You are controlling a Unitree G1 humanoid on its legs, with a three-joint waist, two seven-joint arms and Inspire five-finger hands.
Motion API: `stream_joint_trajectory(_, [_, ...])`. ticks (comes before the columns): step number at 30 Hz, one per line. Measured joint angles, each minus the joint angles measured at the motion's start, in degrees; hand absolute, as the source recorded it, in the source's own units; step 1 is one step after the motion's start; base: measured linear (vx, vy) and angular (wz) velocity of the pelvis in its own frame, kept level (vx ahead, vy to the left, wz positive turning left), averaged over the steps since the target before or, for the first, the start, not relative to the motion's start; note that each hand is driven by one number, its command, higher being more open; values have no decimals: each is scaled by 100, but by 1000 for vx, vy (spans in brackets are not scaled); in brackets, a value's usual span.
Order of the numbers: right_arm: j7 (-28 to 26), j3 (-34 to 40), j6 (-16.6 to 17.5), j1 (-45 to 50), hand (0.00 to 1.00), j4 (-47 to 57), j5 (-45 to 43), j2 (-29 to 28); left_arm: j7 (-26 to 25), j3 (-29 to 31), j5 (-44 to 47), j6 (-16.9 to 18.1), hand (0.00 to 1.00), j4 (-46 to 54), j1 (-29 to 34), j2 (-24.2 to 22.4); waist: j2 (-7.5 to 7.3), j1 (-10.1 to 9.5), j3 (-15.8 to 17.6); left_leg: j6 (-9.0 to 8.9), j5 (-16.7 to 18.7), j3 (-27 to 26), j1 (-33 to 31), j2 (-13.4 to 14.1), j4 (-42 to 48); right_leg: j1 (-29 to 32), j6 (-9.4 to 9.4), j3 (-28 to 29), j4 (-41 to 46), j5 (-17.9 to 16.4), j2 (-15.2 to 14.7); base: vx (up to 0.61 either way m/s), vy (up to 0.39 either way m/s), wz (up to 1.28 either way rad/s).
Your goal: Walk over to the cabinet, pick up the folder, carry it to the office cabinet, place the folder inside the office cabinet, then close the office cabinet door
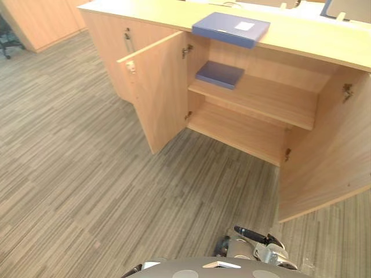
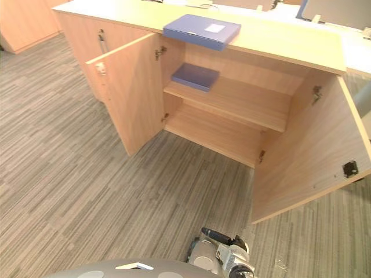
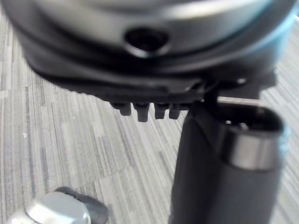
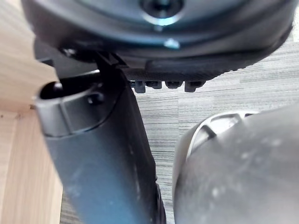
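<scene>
A blue folder [image 1: 231, 28] with a white label lies flat on the top of the light wood cabinet [image 1: 301, 40], near its front edge. A second blue folder [image 1: 219, 74] lies on the upper shelf [image 1: 272, 98] inside, at its left end. Both cabinet doors stand wide open: the left door [image 1: 159, 87] and the right door [image 1: 327, 150]. My right hand [image 1: 255, 236] hangs low by my side, well short of the cabinet, fingers straight and holding nothing. My left hand [image 3: 219, 172] also hangs over the floor, relaxed and empty.
Grey striped carpet [image 1: 87, 174] stretches between me and the cabinet. The lower shelf [image 1: 237, 130] is bare. Another wood cabinet [image 1: 40, 20] stands at the far left with a dark chair base [image 1: 7, 37] beside it. A screen [image 1: 342, 8] stands at the cabinet top's far right.
</scene>
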State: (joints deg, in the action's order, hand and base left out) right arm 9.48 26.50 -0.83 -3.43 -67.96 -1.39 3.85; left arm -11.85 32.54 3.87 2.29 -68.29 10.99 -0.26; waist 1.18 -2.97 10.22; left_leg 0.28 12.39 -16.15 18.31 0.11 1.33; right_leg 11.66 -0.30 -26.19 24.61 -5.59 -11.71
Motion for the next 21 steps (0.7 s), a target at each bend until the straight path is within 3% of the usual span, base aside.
stream_joint_trajectory(2, [-2, -14, 16, 6, 100, 39, 0, -9, 10, 30, -30, 11, 100, 21, -32, -49, 103, 18, -18, -98, 36, -13, -79, 113, 11, 44, -78, 16, -71, -91, 210, 146, -172, -33])
stream_joint_trajectory(7, [-3, 8, 1, 11, 100, 69, 0, -16, -14, 227, -26, 12, 100, 62, -203, -143, 125, 19, 5, -245, -35, 36, -69, 296, -79, 85, -214, -14, -67, -299, 425, 97, -162, -7])
stream_joint_trajectory(9, [-8, -10, 0, -7, 100, 49, -2, -11, -19, 206, -19, 25, 100, 152, -244, -157, 150, 18, -11, -387, 208, 102, -90, 463, -31, 99, -267, -46, -58, -362, 587, 47, -117, -5])
stream_joint_trajectory(13, [-5, -80, -5, -25, 100, 9, -161, -17, -49, 124, 6, 14, 100, 149, -366, -127, 125, 129, -146, -175, 876, 282, -447, 757, 669, 105, -346, -102, -44, -532, 812, 57, -68, -6])
stream_joint_trajectory(14, [3, -122, 1, 9, 100, 20, -220, -4, -55, 4, 10, 14, 100, 148, -359, -115, 175, 165, -214, -42, 989, 320, -499, 868, 911, 24, -351, -155, -150, -586, 953, 173, -16, 8])
stream_joint_trajectory(16, [15, -155, -2, 49, 100, -29, -225, 3, -36, -140, 28, 8, 100, 161, -402, -13, 160, 153, -244, -76, 920, 429, -1016, 1091, 2301, -254, -370, -203, -449, -571, 1109, 220, -31, 4])
stream_joint_trajectory(18, [40, -312, -8, 91, 100, -101, -227, 86, -53, -313, 59, 10, 100, 211, -403, -17, 205, 153, -171, -129, 313, 494, -1695, 1501, 4492, -1100, -403, -169, -1140, -398, 1358, 309, -50, 1])
stream_joint_trajectory(20, [92, -478, -13, 89, 100, -125, -200, 106, -49, -382, 104, 18, 100, 373, -392, -40, 181, 114, -148, -129, 363, 505, -2166, 1640, 5515, -1549, -402, -26, -1431, -397, 1419, 333, 17, -16])
stream_joint_trajectory(21, [110, -471, -9, 25, 100, -132, -180, 107, -50, -484, 103, 48, 100, 498, -391, -35, 162, 65, -141, -131, 392, 501, -2520, 1581, 5694, -1751, -366, 102, -1611, -375, 1412, 335, 50, -38])
